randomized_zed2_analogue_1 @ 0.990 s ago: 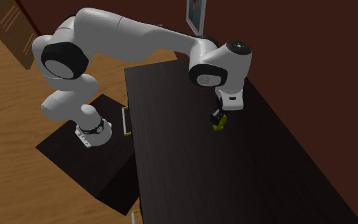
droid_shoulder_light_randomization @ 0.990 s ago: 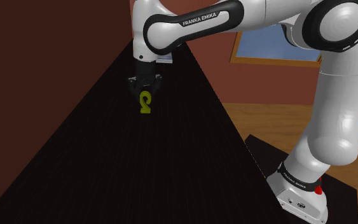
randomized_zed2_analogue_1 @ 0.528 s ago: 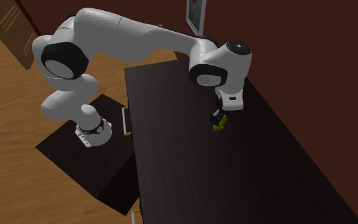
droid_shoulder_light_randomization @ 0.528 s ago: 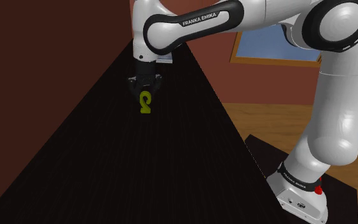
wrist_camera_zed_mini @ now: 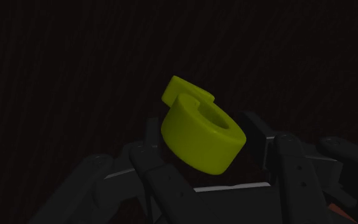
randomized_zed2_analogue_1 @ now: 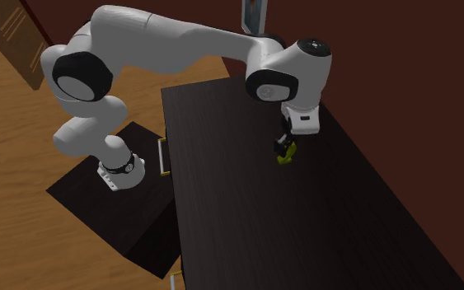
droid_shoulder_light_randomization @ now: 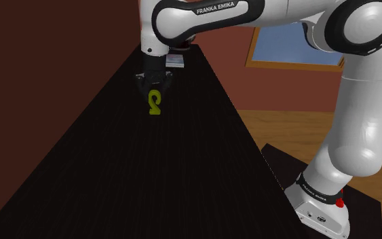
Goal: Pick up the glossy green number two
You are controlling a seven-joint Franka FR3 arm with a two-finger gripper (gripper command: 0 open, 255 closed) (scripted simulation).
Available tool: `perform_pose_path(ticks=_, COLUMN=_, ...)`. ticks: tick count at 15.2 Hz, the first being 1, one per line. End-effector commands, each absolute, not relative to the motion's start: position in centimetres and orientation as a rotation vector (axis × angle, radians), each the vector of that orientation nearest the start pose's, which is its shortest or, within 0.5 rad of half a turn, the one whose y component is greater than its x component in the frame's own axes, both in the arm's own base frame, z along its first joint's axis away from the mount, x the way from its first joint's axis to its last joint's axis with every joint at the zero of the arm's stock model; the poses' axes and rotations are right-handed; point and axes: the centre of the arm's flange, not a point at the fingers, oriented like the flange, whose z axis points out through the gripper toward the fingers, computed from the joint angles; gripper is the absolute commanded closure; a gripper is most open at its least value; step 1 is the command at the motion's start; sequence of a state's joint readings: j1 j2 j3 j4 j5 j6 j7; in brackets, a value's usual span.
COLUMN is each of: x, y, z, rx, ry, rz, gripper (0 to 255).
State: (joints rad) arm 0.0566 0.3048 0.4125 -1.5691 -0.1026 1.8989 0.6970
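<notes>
Shoulder view has my gripper (droid_shoulder_light_randomization: pixel 155 90) pointing straight down over the dark worktop (droid_shoulder_light_randomization: pixel 148 183). The yellow-green number two (droid_shoulder_light_randomization: pixel 155 104) hangs directly below it, its upper part caught between my two black fingers. I am clamped on it. In the wrist view the fingers (wrist_camera_zed_mini: pixel 151 151) close in from either side of the number two (wrist_camera_zed_mini: pixel 199 130), and its glossy rounded body bulges out past my gripper (wrist_camera_zed_mini: pixel 206 149) toward the worktop (wrist_camera_zed_mini: pixel 56 57) beyond. The figure stands upright in my grasp (it reads face-on in the shoulder view). Whether its lower end touches the worktop or clears it, I cannot tell.

From the second exterior view my gripper (randomized_zed2_analogue_1: pixel 285 145) sits under my white wrist. The number two (randomized_zed2_analogue_1: pixel 285 156) shows there as a small bright patch just beneath it, over the worktop (randomized_zed2_analogue_1: pixel 304 231).

My stand (randomized_zed2_analogue_1: pixel 90 194) lies well to one side of the gripper, off the worktop's edge, on a wooden floor (randomized_zed2_analogue_1: pixel 7 165). In the shoulder view a small pale thing (droid_shoulder_light_randomization: pixel 176 61) stands on the worktop just beyond the gripper, at the far end. A blue picture in a wooden frame (droid_shoulder_light_randomization: pixel 294 51) is on the reddish wall, well off to one side of the gripper.
</notes>
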Motion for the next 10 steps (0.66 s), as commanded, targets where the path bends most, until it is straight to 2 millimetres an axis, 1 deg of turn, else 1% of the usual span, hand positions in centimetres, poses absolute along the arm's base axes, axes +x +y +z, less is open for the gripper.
perform_pose_path(ticks=1, x=59.7, y=26.2, z=49.3, rx=-3.077, ry=0.336, rz=-0.047, gripper=255)
perform_pose_path(ticks=8, x=59.7, y=26.2, z=53.0, rx=-3.077, ry=0.336, rz=-0.047, gripper=255)
perform_pose_path(ticks=10, x=59.7, y=26.2, z=53.1, rx=-3.077, ry=0.336, rz=-0.047, gripper=255)
